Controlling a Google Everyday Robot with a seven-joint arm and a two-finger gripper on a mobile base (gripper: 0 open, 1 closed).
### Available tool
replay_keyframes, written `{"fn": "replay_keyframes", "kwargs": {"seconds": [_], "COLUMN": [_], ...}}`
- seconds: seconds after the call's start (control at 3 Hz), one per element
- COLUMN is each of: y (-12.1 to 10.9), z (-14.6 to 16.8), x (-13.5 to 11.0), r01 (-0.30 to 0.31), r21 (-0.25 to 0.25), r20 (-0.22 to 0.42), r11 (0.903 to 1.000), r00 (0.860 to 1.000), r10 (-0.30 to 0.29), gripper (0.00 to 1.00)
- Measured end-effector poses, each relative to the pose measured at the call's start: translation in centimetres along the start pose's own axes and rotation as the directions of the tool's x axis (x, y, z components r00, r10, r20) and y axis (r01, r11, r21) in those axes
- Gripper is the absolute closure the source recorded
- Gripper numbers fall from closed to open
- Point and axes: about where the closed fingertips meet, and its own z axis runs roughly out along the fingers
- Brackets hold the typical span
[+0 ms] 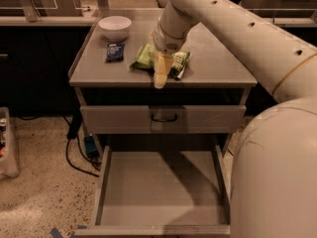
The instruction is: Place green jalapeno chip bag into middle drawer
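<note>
Green jalapeno chip bag (144, 57) lies crinkled on the grey cabinet top (218, 66), near its front edge and about midway along. The gripper (160, 76) hangs right over the bag's middle, pointing down and hiding part of it; I cannot tell whether it is spread, closed or pinching the foil. The white arm (233, 29) reaches in from the right. Just left of the bag sits a small dark blue packet (115, 51), with a white bowl (115, 27) behind it. Below, a closed drawer front (124, 119) carries a black handle (164, 118), and under that the middle drawer (163, 192) stands pulled out, its flat floor showing.
</note>
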Motion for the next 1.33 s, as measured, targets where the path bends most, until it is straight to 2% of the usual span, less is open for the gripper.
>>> {"fn": "replay_keyframes", "kwargs": {"seconds": [0.33, 0.67, 1.0, 1.33], "y": [-1.4, -2.5, -2.9, -2.9], "z": [0.6, 0.2, 0.4, 0.5], "x": [2.5, 5.8, 8.5, 8.4], "r01": [0.000, -0.023, -0.053, -0.052], "r21": [0.040, 0.072, 0.057, 0.056], "r20": [-0.077, -0.148, -0.187, -0.186], "r11": [0.9992, 0.9971, 0.9970, 0.9971], "r00": [0.997, 0.988, 0.980, 0.981], "r10": [0.003, 0.033, 0.063, 0.062], "gripper": [0.00, 0.00, 0.00, 0.00]}}
